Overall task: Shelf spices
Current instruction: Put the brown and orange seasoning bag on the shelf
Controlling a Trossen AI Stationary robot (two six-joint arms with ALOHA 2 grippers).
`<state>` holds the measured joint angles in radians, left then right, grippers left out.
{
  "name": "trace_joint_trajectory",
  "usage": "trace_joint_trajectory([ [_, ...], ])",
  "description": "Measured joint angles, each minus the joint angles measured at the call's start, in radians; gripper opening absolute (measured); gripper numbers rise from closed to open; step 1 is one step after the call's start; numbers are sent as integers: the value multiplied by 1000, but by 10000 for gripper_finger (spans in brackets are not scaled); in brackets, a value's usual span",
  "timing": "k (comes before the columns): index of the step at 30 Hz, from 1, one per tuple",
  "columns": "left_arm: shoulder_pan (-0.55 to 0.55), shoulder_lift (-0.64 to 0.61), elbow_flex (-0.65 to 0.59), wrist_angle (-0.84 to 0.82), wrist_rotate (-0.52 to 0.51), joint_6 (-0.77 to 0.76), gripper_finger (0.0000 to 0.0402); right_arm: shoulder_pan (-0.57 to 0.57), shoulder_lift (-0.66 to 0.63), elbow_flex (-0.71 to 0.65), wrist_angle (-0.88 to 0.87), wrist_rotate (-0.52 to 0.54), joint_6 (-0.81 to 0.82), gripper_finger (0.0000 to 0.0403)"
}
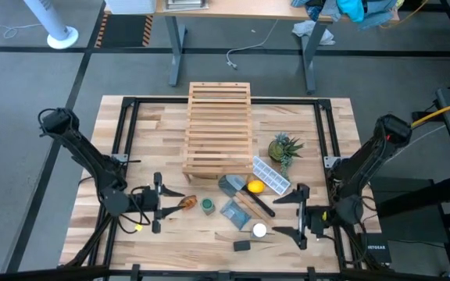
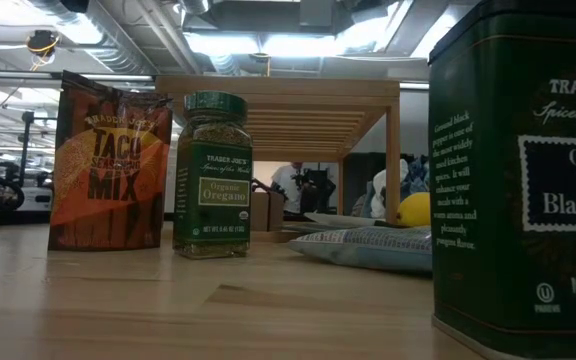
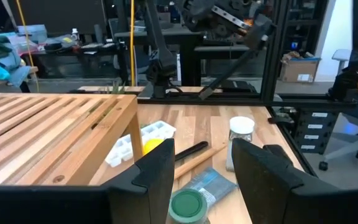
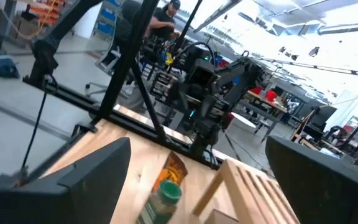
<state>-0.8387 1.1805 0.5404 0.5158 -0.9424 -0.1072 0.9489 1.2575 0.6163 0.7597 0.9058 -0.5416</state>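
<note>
The light-wood slatted shelf [image 1: 219, 129] stands on its legs at the table's far middle. Near of it stand the orange-brown packet [image 1: 187, 203], the green-lidded jar [image 1: 208, 205] and the white-capped bottle [image 1: 259, 230]; the small black box [image 1: 242, 245] sits nearest the near edge. My left gripper [image 1: 170, 204] is open just left of the packet and touches nothing. In its wrist view the green lid [image 3: 187, 204] shows between the fingers, farther on. My right gripper [image 1: 280, 215] is open, right of the bottle, pointing left. The low view shows packet [image 2: 105, 165], jar [image 2: 212, 175] and black box [image 2: 523, 180], no gripper.
Between shelf and spices lie a yellow round object [image 1: 254, 186], a white ice tray [image 1: 270, 176], a small green plant [image 1: 285, 148], a blue packet [image 1: 234, 212], a grey piece [image 1: 231, 185] and a black-handled tool [image 1: 260, 204]. Black frame rails run along the table's left, right and far sides.
</note>
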Motion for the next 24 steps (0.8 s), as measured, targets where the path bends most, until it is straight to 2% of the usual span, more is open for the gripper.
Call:
trace_joint_trajectory([
  [3, 0, 19, 0, 29, 0, 3, 155, -1, -81, 0, -127, -13, 0, 379],
  [5, 1, 29, 0, 49, -7, 7, 155, -14, -132, 0, -199, -60, 11, 379],
  [7, 1, 35, 0, 68, -9, 11, 155, -40, -178, 0, -253, -154, 23, 379],
  [10, 1, 39, 0, 82, -11, 10, 155, -109, -237, 0, -332, -368, 62, 379],
  [13, 1, 40, 0, 81, -11, 5, 155, -213, -274, 0, -390, -559, 92, 379],
  [19, 2, 40, 0, 80, -11, 9, 155, -469, -281, 0, -444, -754, 173, 379],
  [24, 2, 40, 0, 78, -12, 23, 155, -700, -281, 0, -485, -1003, 262, 379],
])
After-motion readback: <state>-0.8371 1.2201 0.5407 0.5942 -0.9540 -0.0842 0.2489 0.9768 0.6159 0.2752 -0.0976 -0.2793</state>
